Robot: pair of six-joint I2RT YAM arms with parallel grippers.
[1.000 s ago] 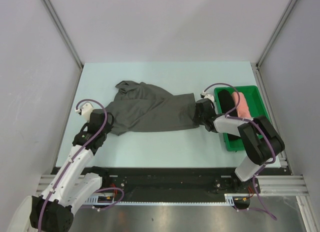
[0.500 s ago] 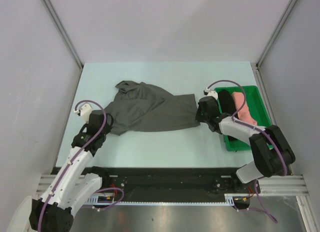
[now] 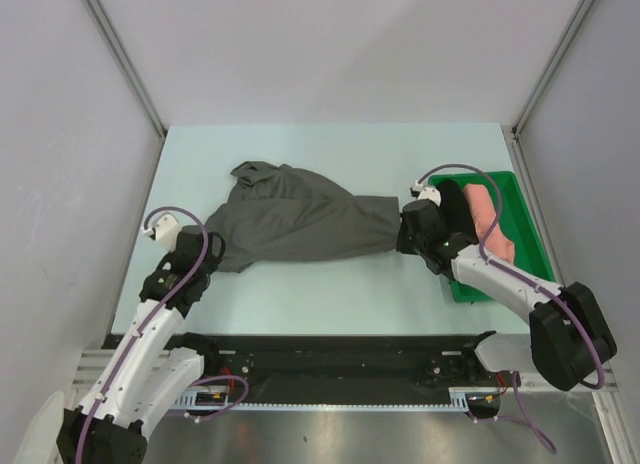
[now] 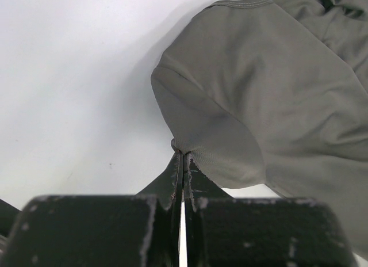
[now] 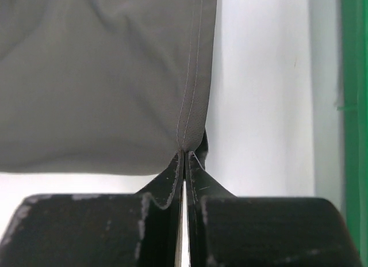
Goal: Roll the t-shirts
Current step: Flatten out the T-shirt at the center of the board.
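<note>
1. The tee [image 3: 300,224]: matt grey cloth, soft, finely knit, with a stitched hem.
2. The table [image 3: 330,284]: smooth, pale, faintly sheened.
3. The tray [image 3: 495,176]: green plastic, smooth.
4. The pink roll [image 3: 495,229]: soft cloth.
5. The left fingers [image 4: 198,186] and right fingers [image 5: 167,183]: black, matt, scuffed edges.

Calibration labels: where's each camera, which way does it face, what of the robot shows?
Top external: overhead, behind the robot, looking down on table; left gripper, right gripper, both arms.
Left wrist: wrist-mounted, along its shut fingers at pinched edge of grey t-shirt.
Right wrist: same, at the hem; green tray rightward.
Shared: shirt in all three.
</note>
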